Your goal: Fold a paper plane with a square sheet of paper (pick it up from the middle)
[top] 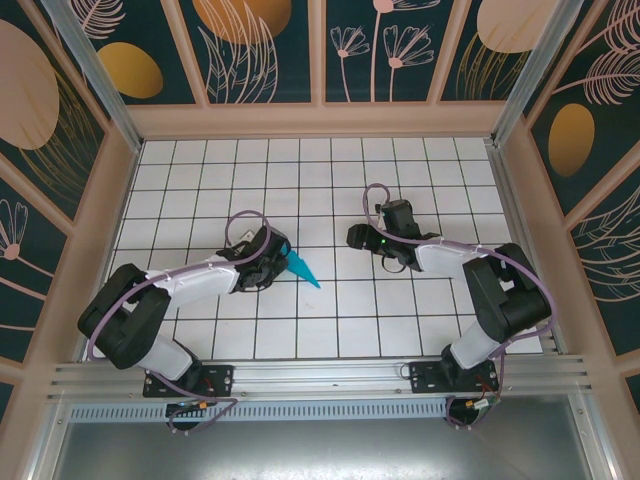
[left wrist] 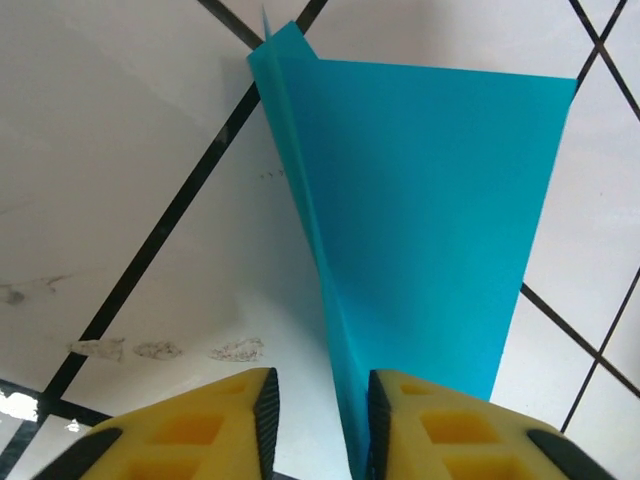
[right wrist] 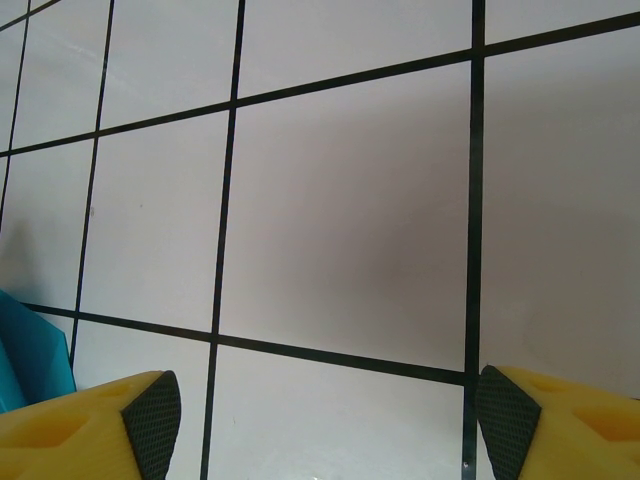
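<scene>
The paper plane [top: 304, 268] is a slim teal-blue dart lying on the white grid table, its point toward the lower right. In the left wrist view the paper plane [left wrist: 430, 200] spreads out as a creased wing, and its upright centre fold runs down between my fingers. My left gripper [top: 283, 262] [left wrist: 320, 400] straddles that fold: the right pad [left wrist: 378, 420] touches the paper, while the left pad [left wrist: 265, 415] stands apart from it with a gap. My right gripper [top: 358, 236] [right wrist: 320, 410] is wide open over bare tiles, to the right of the plane. A teal corner of the paper plane [right wrist: 30, 350] shows at its left.
The white gridded table [top: 300, 180] is boxed in by beige frame walls [top: 320, 120] with patterned panels. Both arm bases sit on the metal rail [top: 320, 375] at the near edge. Scuff marks [left wrist: 160, 350] dot the tile by the left fingers.
</scene>
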